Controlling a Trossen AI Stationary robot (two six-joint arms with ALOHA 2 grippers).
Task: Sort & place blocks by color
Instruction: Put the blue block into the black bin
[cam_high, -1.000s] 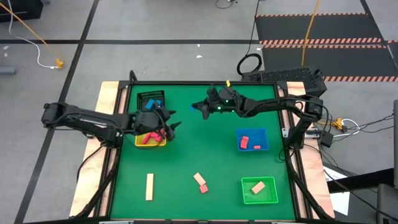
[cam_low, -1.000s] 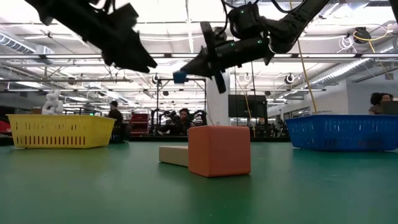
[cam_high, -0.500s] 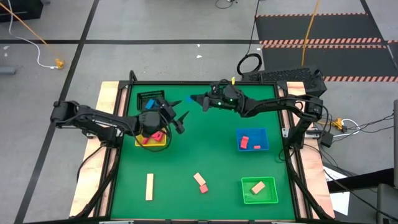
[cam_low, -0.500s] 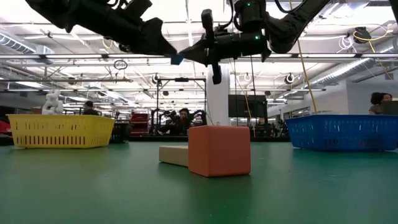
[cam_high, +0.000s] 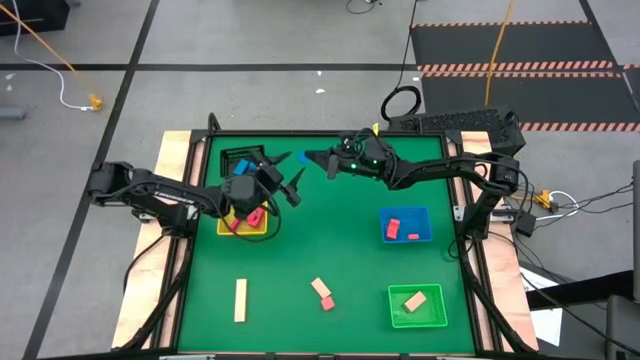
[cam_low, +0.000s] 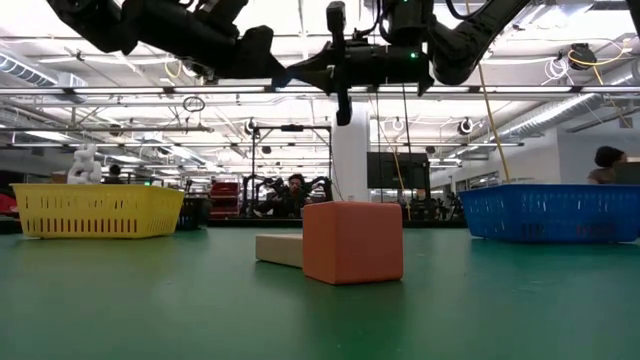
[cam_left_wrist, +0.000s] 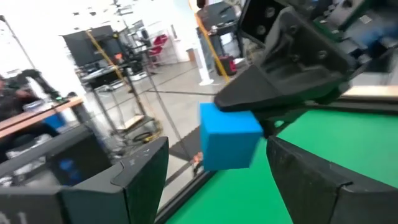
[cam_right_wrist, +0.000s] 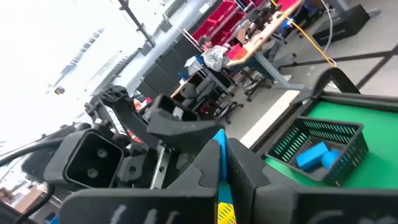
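Green-topped desk (cam_high: 330, 240) in a wide, bright workshop hall, with people at benches far behind.

Clamped tight in the right pincer (cam_high: 312, 158), high over the desk: one blue block (cam_left_wrist: 227, 137), held out at the very tips. Facing it, the left pincer (cam_high: 290, 175), spread wide, one finger to either side of the block and not touching it. Reads as a hand-over in the air, with the block presented tip-first so the other fingers can close on its free faces.

Just below and beside the left pincer, toward its own arm: black wire basket (cam_right_wrist: 292, 146) with blue blocks (cam_right_wrist: 314, 155) inside, probably this block's home. Under the left wrist, yellow tray (cam_high: 222, 229) with red blocks (cam_high: 250, 218). Well apart, on the right arm's side, blue tray (cam_high: 405, 211) holding two red blocks (cam_high: 393, 228), a colour mismatch. Farthest off, green tray (cam_high: 395, 300) with a tan block (cam_high: 416, 299). Loose on the desk: a tan bar (cam_high: 240, 299) and a pink-and-tan pair (cam_high: 322, 293), unsorted.
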